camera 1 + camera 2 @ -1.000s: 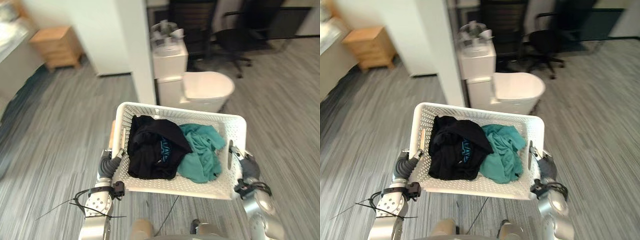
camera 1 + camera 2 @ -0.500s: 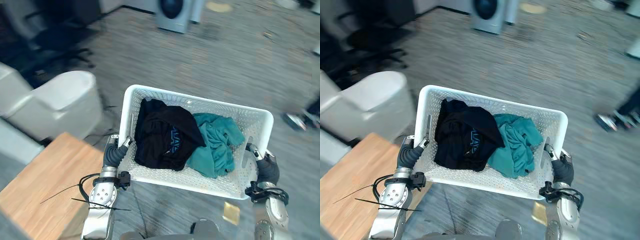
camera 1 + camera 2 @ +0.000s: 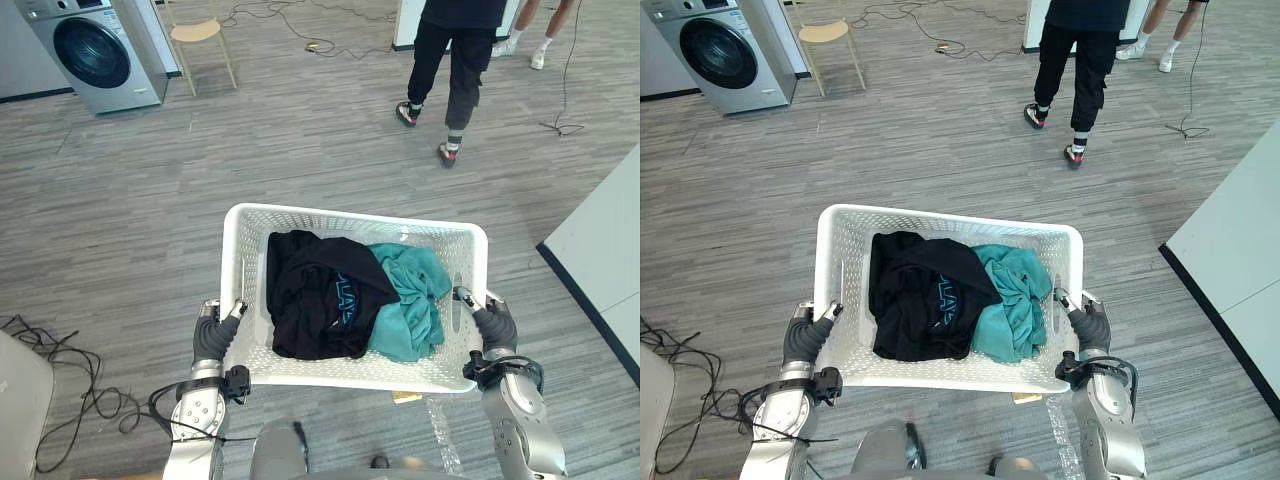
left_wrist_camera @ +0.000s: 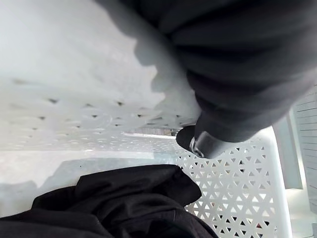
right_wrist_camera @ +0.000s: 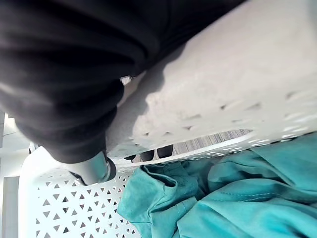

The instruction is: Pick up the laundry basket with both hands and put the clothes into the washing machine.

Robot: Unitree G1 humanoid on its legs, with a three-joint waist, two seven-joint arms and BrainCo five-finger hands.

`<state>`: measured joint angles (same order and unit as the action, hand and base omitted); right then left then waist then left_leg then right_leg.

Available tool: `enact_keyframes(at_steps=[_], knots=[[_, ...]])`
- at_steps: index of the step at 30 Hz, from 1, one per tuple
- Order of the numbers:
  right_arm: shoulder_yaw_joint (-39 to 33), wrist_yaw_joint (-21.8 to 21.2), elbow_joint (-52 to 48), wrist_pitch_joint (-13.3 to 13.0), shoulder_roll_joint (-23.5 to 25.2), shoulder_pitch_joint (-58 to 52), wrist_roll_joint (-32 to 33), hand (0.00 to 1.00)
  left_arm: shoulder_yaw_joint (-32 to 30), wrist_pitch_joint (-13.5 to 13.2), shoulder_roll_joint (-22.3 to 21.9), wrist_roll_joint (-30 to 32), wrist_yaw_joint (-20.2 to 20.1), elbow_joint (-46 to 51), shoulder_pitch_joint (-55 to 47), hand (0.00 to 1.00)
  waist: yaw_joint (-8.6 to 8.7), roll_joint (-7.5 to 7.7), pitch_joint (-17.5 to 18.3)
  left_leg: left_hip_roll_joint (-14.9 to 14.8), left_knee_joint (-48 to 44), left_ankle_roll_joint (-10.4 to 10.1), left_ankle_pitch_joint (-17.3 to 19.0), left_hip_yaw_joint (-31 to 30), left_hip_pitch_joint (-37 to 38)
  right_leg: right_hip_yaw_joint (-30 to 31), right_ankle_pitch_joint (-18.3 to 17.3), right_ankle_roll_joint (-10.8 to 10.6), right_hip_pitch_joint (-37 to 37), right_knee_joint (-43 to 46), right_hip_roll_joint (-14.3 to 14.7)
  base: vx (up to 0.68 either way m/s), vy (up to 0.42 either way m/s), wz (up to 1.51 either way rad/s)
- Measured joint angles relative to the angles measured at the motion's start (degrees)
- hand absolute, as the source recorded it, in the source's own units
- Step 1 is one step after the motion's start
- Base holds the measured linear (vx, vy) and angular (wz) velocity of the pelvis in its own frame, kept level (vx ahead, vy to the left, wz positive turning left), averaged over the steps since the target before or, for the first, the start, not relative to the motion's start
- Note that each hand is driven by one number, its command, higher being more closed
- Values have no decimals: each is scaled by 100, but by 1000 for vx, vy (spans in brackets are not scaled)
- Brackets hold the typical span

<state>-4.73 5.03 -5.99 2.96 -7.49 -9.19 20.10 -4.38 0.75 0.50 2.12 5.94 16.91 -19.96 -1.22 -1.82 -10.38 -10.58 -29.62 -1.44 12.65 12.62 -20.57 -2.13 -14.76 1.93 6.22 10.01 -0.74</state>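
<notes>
Left hand point(image 3: 210, 338) and right hand point(image 3: 493, 325) each clasped an end handle of the laundry basket point(image 3: 340, 220); it looked stiff and light.

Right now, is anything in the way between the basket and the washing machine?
Nothing visible is. Bare floor lies between the basket and the washer, ahead to the left. A chair stands just beside the washer, off the straight path, and a person stands away to the right.
</notes>
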Motion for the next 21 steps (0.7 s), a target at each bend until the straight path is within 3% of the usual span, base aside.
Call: enact_keyframes(at_steps=[1,2,3,4,6,7,8,9,10,11,12,13,14,15,17,18,19,20,21], knots=[[89,5,126,0,-44,220,2,100,-60,0,-72,1,53,174,-119,100,-10,-6,-3,81,802,-262,-212,24,-139,111,-189,-102,117,-16,-59,430,189,-37],[115,6,157,0,-37,306,2,100,-96,0,-80,1,63,289,-149,100,-88,10,-15,106,913,-190,-651,110,-172,179,-319,-190,254,-22,-132,472,226,-40],[121,8,159,-4,-21,324,5,100,-110,0,-73,1,63,334,-146,100,-144,81,2,161,905,-64,-917,225,-121,220,-393,-234,299,-27,-231,620,294,-15],[137,6,162,-12,33,455,4,100,-200,2,-86,3,64,472,-135,100,-123,230,77,277,566,394,-1002,524,-150,141,-475,-404,398,-1,-517,649,287,-2],[153,-9,257,6,53,604,-5,100,-281,9,-156,5,63,530,-130,100,-161,284,54,245,-164,691,-649,682,-288,92,-357,-595,348,379,-680,710,313,-2],[126,-18,303,17,156,631,-64,100,-297,23,-99,13,61,530,-139,100,-260,376,-6,254,-927,715,-451,912,-428,99,-244,-785,291,1057,-806,619,310,4],[109,-25,311,1,185,509,-75,100,-252,32,-65,26,56,532,-188,100,-274,429,33,458,-673,685,-353,929,-191,55,-157,-952,100,1987,-964,595,338,20],[111,-49,304,-19,275,332,-95,100,-167,20,20,30,54,559,-303,100,-234,479,80,679,-301,814,385,932,391,113,262,-1461,-382,3596,-1209,467,268,40],[98,-57,316,-16,364,290,-142,100,-189,51,114,46,53,531,-264,100,-205,634,91,903,-385,843,446,864,476,215,525,-1602,-657,4399,-1360,759,315,80],[54,-73,329,7,499,206,-236,100,-213,178,162,88,33,520,-246,100,-74,673,112,1120,-337,903,677,653,775,230,632,-1563,-1119,5541,-1432,811,235,84],[52,-101,355,54,587,133,-300,100,-205,257,161,100,30,517,-339,100,-48,585,74,1200,-58,908,773,546,1258,84,554,-1346,-1452,6013,-1429,945,226,82],[48,-150,350,61,596,3,-303,100,-180,295,161,141,29,516,-392,100,-17,425,50,1233,407,897,776,364,1812,-257,367,-976,-1701,6009,-1404,551,118,38],[43,-151,347,61,597,-24,-297,100,-164,299,164,152,28,516,-392,100,5,380,50,1236,541,895,774,293,1927,-345,317,-901,-1778,5960,-1381,650,125,47],[-18,-151,329,60,620,-74,-290,100,-99,297,201,191,28,517,-383,100,74,224,77,1227,999,802,720,100,2365,-594,120,-647,-2165,5666,-1277,635,91,59],[-144,-155,185,38,617,-196,-272,100,25,251,262,192,28,519,-337,100,236,44,136,1140,1460,637,680,-189,2801,-856,-19,-556,-2687,4499,-1078,638,50,78],[-212,-159,111,28,638,-238,-265,100,39,232,315,192,27,513,-271,100,332,27,127,1111,1635,537,696,-337,3050,-876,83,-601,-2943,3288,-939,643,-54,77],[-262,-158,81,2,664,-280,-257,100,60,234,326,192,24,490,-185,100,372,15,125,1053,1822,356,795,-428,3341,-860,637,-616,-3030,1698,-750,783,-81,64],[-263,-157,47,-2,688,-328,-244,100,61,234,338,194,20,481,-160,100,382,69,156,1068,1921,296,829,-451,3474,-862,977,-655,-3025,848,-700,692,-127,52],[-264,-156,-48,-21,701,-408,-239,100,83,230,366,194,20,425,-107,100,407,118,150,1069,2001,137,918,-510,3681,-804,1568,-678,-3067,356,-665,752,-157,63]])
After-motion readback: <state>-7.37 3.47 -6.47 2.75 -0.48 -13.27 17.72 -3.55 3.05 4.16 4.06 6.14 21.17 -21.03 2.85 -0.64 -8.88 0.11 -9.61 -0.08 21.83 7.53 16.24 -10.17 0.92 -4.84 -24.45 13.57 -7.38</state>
